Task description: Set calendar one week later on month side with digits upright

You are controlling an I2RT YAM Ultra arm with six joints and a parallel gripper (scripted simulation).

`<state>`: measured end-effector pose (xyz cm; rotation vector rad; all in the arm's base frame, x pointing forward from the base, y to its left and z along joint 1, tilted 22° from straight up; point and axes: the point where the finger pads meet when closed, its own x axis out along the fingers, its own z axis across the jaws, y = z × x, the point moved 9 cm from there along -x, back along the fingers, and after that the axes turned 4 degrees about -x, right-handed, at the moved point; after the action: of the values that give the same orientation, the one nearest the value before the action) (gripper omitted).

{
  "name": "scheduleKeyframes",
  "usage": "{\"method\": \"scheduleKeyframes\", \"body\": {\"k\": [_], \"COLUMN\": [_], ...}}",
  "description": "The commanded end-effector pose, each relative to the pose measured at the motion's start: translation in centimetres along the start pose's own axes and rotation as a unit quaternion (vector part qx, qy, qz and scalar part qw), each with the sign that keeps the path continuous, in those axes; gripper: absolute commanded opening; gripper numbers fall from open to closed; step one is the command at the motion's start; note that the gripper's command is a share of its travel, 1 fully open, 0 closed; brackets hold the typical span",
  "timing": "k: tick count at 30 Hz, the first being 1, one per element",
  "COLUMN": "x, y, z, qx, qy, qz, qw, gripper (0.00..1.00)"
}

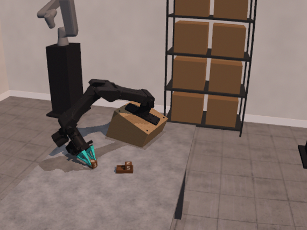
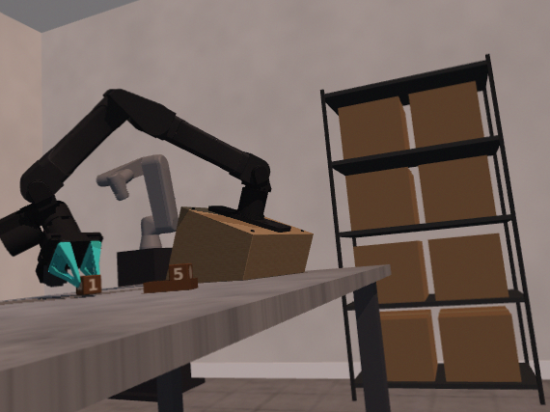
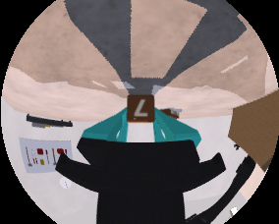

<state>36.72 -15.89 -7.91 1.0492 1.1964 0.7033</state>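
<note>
My gripper (image 1: 92, 163) (image 2: 83, 281) (image 3: 140, 115) with teal fingers is shut on a small brown number cube (image 1: 93, 164) (image 2: 90, 285) (image 3: 140, 107). The cube rests at table level, well left of the tray, and shows a 1 in the exterior view. The brown calendar tray (image 1: 120, 169) (image 2: 170, 286) lies flat on the table. The second cube (image 1: 128, 167) (image 2: 178, 273) stands in the tray's right half, showing a 5 on its front and a 2 on top. The tray's left half is empty.
The arm's base sits on a tilted wooden box (image 1: 134, 130) (image 2: 241, 252) behind the tray. A grey robot on a black pedestal (image 1: 64, 76) stands at the back left. A shelf of cardboard boxes (image 1: 210, 54) (image 2: 425, 223) stands to the right, off the table.
</note>
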Motion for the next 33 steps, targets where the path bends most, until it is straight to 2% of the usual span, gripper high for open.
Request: {"method": "scheduleKeyframes", "body": {"k": [1,33], "x": [-0.35,-0.11], "y": [0.30,0.06], "z": [0.28,0.26], "qx": [-0.004,-0.004], "qy": [-0.007,-0.007], "qz": [0.001,0.001], "qw": [1.000,1.000], "gripper": [0.27,0.27]}}
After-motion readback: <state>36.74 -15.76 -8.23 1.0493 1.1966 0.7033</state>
